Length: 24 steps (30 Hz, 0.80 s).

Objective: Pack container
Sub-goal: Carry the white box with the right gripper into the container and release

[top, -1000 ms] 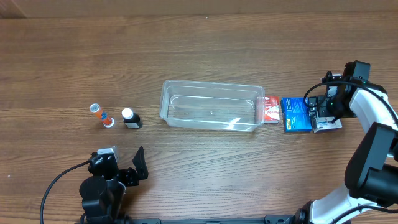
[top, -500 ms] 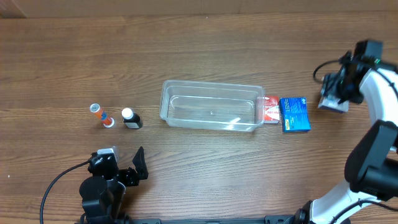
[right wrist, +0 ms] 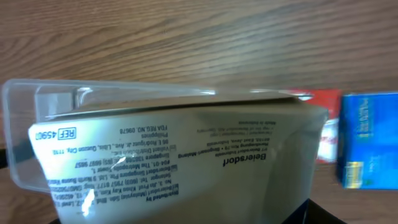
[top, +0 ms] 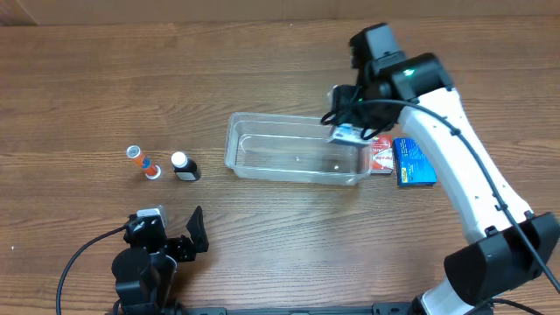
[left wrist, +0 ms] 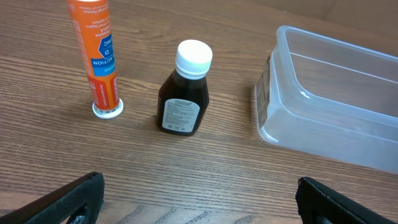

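The clear plastic container (top: 297, 157) lies at the table's middle; it also shows in the left wrist view (left wrist: 336, 112) and in the right wrist view (right wrist: 25, 124). My right gripper (top: 347, 131) is shut on a white printed pack (right wrist: 180, 162) and holds it over the container's right end. A red-and-white box (top: 381, 154) and a blue box (top: 414, 161) lie just right of the container. An orange tube (top: 142, 162) and a dark bottle with a white cap (top: 184, 166) stand to the left. My left gripper (top: 171, 241) is open and empty near the front edge.
The orange tube (left wrist: 96, 56) and the dark bottle (left wrist: 185, 90) stand close ahead of the left gripper's fingers (left wrist: 199, 199). The right arm reaches across the table's right side (top: 464, 175).
My right gripper has lifted the white pack from the far right and carried it left, over the boxes, to the container's right end. The left arm has not moved.
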Each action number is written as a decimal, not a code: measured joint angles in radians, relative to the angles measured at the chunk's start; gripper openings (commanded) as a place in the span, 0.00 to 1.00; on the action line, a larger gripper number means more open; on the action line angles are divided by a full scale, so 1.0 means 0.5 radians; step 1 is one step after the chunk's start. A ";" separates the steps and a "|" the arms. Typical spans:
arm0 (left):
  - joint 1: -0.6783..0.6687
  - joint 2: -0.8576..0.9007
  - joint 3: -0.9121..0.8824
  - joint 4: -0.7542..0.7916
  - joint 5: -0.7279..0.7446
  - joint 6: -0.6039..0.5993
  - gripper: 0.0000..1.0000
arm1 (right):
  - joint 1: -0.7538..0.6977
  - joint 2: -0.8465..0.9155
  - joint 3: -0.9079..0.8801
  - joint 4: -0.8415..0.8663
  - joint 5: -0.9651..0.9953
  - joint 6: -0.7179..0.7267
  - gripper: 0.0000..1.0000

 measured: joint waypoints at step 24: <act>0.000 0.000 -0.001 0.000 0.000 0.000 1.00 | 0.052 0.045 -0.824 0.777 0.251 -0.093 0.67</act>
